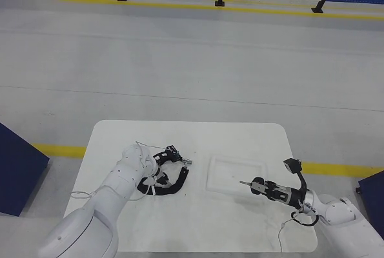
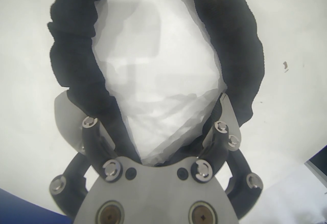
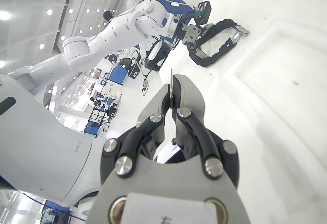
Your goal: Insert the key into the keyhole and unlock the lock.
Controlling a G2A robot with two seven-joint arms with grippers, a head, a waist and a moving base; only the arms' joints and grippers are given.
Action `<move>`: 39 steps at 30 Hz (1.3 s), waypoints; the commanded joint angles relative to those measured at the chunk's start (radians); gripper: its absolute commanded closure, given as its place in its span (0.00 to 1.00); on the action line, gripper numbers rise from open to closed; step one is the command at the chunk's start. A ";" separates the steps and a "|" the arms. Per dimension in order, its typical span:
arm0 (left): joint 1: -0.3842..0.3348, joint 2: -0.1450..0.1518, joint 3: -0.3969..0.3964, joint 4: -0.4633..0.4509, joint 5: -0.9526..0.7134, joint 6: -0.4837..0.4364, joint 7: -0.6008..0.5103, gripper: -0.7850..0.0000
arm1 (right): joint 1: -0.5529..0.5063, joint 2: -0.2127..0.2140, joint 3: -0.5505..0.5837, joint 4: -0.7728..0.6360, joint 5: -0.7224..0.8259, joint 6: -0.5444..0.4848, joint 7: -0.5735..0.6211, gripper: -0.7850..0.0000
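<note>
Already the right gripper [image 3: 171, 87] pinches the key [image 3: 171, 76], well apart from the lock [image 3: 217, 41]; the left gripper [image 2: 144, 97], fingers wide, seemingly straddles it. Insertion and unlocking are not yet done.

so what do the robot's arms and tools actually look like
The left arm and right arm are glossy white, made of rounded segments, with thin cables looping near the wrists. A black camera block sits on each wrist. The left tool and right tool have a flat grey metal base plate, silver rivets and curved black links; the right tool's tips carry ribbed black pads.
</note>
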 commanded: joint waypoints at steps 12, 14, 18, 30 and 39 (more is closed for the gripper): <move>0.016 0.010 -0.005 -0.017 -0.010 -0.098 0.009 0.02 | 0.000 0.000 0.000 0.000 0.000 0.000 0.000 1.00; 0.022 0.011 -0.004 -0.026 -0.009 -0.112 0.006 0.03 | 0.000 0.000 0.000 0.000 0.000 0.000 0.000 1.00; 0.028 0.015 -0.006 -0.041 -0.009 -0.111 0.009 0.03 | 0.000 0.000 0.000 0.000 0.000 0.000 0.000 1.00; 0.002 0.044 -0.023 -0.086 0.016 -0.052 0.058 0.05 | 0.000 0.000 0.000 0.000 0.000 0.000 0.000 1.00; -0.008 0.053 -0.034 -0.124 0.019 -0.028 0.072 0.27 | 0.000 0.000 0.000 0.000 0.000 0.000 0.000 1.00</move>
